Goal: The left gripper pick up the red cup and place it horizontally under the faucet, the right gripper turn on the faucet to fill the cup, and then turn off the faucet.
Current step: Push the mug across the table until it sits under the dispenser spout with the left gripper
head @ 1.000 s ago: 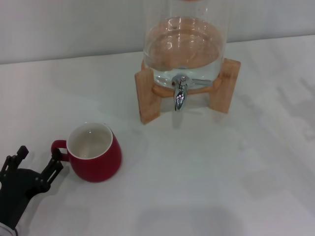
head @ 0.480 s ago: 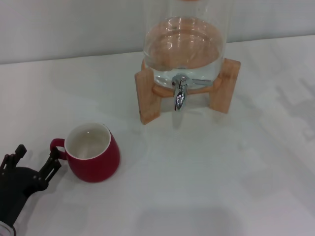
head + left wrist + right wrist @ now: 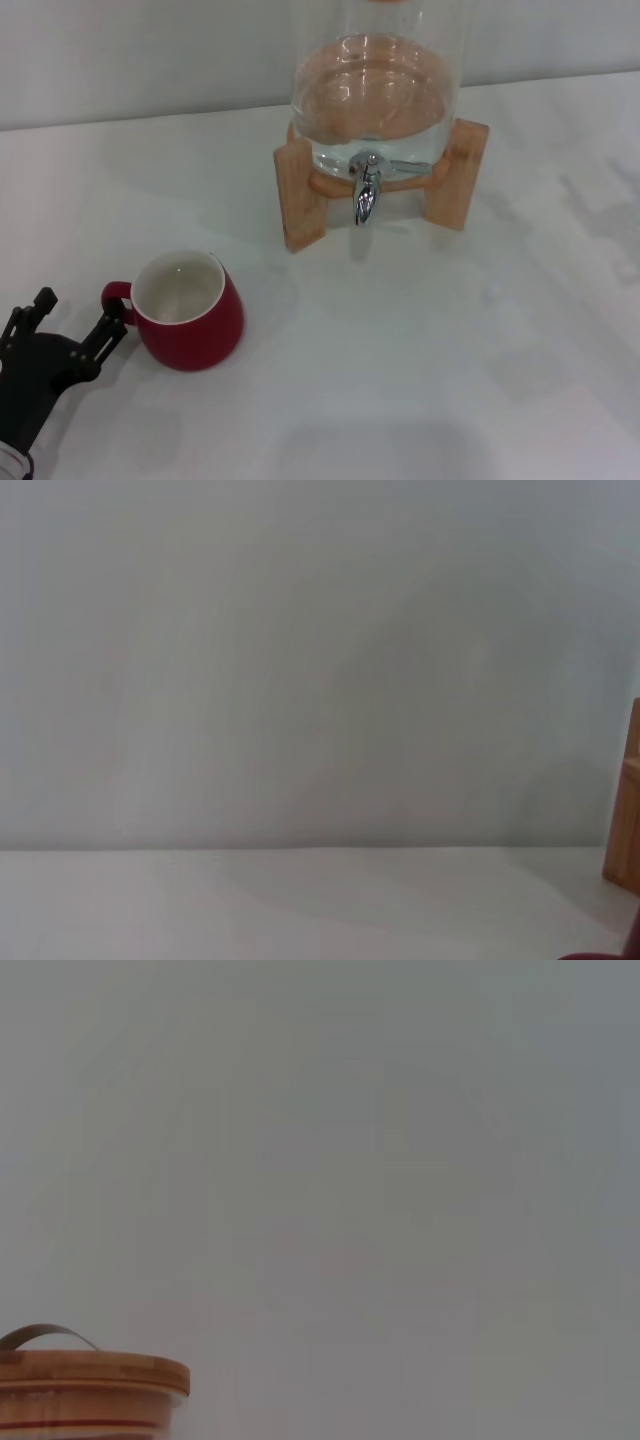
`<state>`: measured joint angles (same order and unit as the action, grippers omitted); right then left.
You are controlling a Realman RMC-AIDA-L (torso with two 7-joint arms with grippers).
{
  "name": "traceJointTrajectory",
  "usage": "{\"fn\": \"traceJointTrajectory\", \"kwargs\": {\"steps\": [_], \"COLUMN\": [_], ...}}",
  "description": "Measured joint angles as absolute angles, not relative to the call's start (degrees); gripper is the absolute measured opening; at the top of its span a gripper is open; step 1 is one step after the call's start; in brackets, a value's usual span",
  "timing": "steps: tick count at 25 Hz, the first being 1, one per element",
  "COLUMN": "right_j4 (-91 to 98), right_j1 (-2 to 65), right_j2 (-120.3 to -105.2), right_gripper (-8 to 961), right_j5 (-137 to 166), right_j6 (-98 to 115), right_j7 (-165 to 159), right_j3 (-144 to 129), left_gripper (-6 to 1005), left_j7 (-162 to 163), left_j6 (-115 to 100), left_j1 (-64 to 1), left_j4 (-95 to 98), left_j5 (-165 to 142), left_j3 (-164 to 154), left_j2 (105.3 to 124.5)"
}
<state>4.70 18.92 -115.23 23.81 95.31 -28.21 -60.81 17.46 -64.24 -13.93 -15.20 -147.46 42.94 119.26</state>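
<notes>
**Claw waits beside the red cup**

The red cup (image 3: 190,312) stands upright on the white table (image 3: 420,360), at the near left. Its white inside looks empty. Its small handle (image 3: 116,299) points left.

The left gripper (image 3: 72,322) is low at the near left corner, just left of the cup. Its two thin black fingers are apart. One fingertip (image 3: 113,329) is right by the handle, and it is hard to tell if they touch. The other finger (image 3: 40,303) is farther left. The cup is not between the fingers, and nothing is held.

The faucet (image 3: 366,195) is at the far middle, well away from the cup. Its shiny spout points down. It sticks out of a glass jar (image 3: 375,85) with water in it. The jar sits in a wooden stand (image 3: 300,195). No water runs from the spout.

The left wrist view shows a bare wall, a strip of table, a bit of the stand (image 3: 626,800) and a tiny red edge of the cup (image 3: 600,956). The right wrist view shows a wooden lid (image 3: 90,1380) with a thin handle loop. The right gripper is not seen in any view.
</notes>
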Motion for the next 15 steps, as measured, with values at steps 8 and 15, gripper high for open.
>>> {"fn": "traceJointTrajectory", "kwargs": {"steps": [8,15], "right_j4": [4.84,4.93], "right_j1": [18.99,19.09], "right_j2": [-115.23,-115.23], "right_gripper": [769,769], "right_j5": [23.7,23.55], "right_j6": [95.2,95.17], "right_j7": [-28.21,-28.21], "right_j3": [-60.81,-60.81], "left_gripper": [851,843], "left_j7": [17.57,17.81], "left_j6": [-64.24,-64.25], "left_j1": [-14.6,-15.15], "left_j4": [-15.0,-14.53], "left_j5": [-147.51,-147.51], "left_j3": [43.18,43.25], "left_j2": [119.27,119.27]}}
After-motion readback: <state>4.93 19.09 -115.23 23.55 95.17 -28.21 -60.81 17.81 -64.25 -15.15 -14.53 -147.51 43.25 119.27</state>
